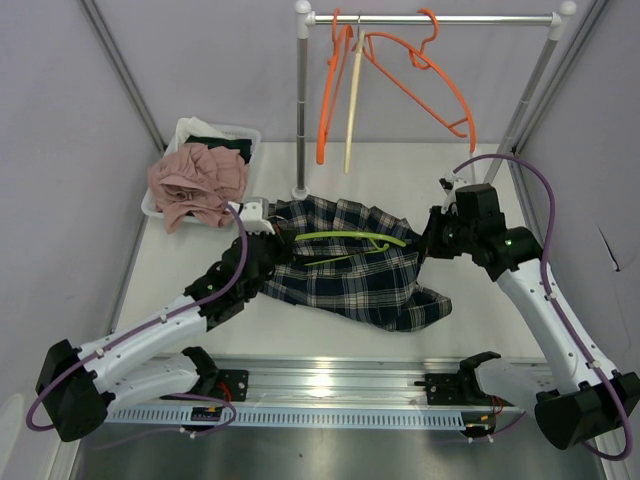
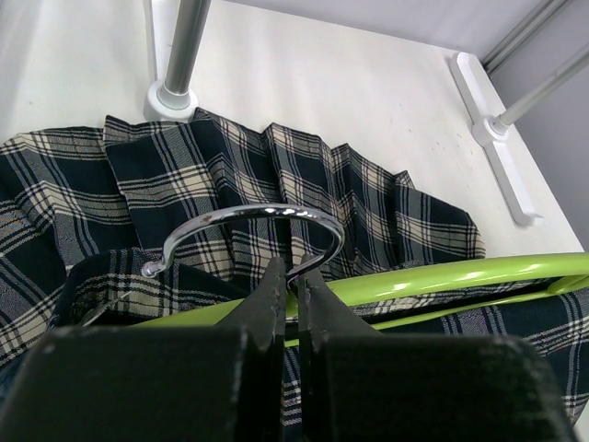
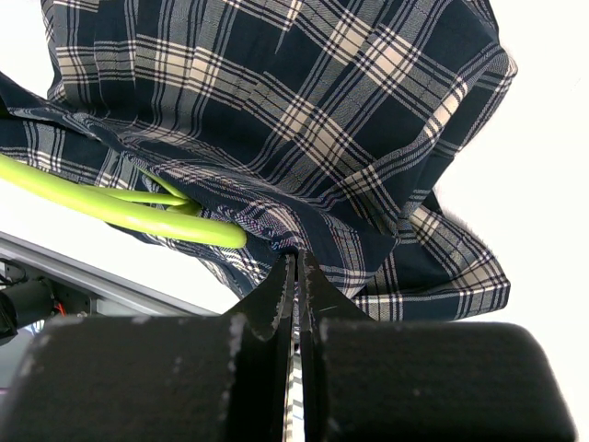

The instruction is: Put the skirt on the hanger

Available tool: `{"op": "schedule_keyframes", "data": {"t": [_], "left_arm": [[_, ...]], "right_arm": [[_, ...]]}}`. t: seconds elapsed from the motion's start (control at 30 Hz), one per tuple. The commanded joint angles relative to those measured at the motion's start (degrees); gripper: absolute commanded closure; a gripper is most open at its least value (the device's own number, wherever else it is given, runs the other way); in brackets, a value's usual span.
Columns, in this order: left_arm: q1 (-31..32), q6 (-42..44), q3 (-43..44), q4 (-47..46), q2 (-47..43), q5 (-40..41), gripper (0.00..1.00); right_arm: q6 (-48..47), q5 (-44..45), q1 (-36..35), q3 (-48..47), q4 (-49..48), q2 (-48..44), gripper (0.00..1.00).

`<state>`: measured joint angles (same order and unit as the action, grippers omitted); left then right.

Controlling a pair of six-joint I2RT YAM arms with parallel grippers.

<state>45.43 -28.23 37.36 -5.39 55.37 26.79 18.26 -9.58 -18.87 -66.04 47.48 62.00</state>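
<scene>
**A:** Skirt point(image 1: 350, 275) first — where does it lie, seen from above?

**B:** Spread on the table point(image 1: 400, 175) between the two arms, with the green hanger point(image 1: 350, 238) lying across its upper part. The left gripper point(image 1: 270, 232) is at the skirt's left end and the right gripper point(image 1: 432, 238) is at its right end.

**A:** And the left wrist view?

**B:** The fingers are pressed together on the neck of the hanger's metal hook point(image 2: 248, 216). The green bar runs off to the right over the plaid, which spreads toward the foot of the rack point(image 2: 175, 87).

**A:** Right wrist?

**B:** The jaws are closed tight, with a fold of the skirt's edge pinched between them. The hanger's end is in plain view over the cloth just left of the fingertips — the rest of the skirt fans out beyond them on the white table.
</scene>
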Motion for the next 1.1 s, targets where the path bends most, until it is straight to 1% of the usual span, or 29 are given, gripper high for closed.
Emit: {"op": "schedule_keyframes", "data": {"t": [0.0, 0.17, 0.3, 0.5, 0.73, 0.83, 1.07], "left_arm": [[-1.48, 6.7, -0.19, 8.02, 1.13, 7.22, 1.0], [-1.48, 5.99, 1.65, 8.64, 3.51, 7.75, 1.0], [-1.57, 6.52, 4.99, 10.13, 5.97, 8.46, 1.0], [-1.66, 5.99, 7.28, 11.62, 6.94, 9.34, 1.0], [-4.03, 5.11, 11.06, 15.05, 8.95, 9.07, 1.0], [-4.38, 4.59, 11.76, 16.72, 10.36, 9.86, 1.0], [-6.23, 4.15, 11.68, 17.34, 10.72, 9.07, 1.0]], "right_arm": [[-1.56, 3.96, 1.65, -3.83, -3.01, -1.09, 1.0], [-2.17, 2.82, 1.65, -4.01, -2.58, -2.76, 1.0], [-2.7, 2.91, 1.65, -3.83, -1.61, -4.69, 1.0], [-3.32, 1.85, 1.56, -4.53, -0.64, -5.66, 1.0], [-3.58, 2.38, 1.47, -2.34, 0.15, -7.59, 1.0], [-3.58, 2.47, 1.47, -2.6, 0.41, -8.21, 1.0], [-3.85, 1.85, 1.47, -2.52, 0.68, -8.38, 1.0]]}}
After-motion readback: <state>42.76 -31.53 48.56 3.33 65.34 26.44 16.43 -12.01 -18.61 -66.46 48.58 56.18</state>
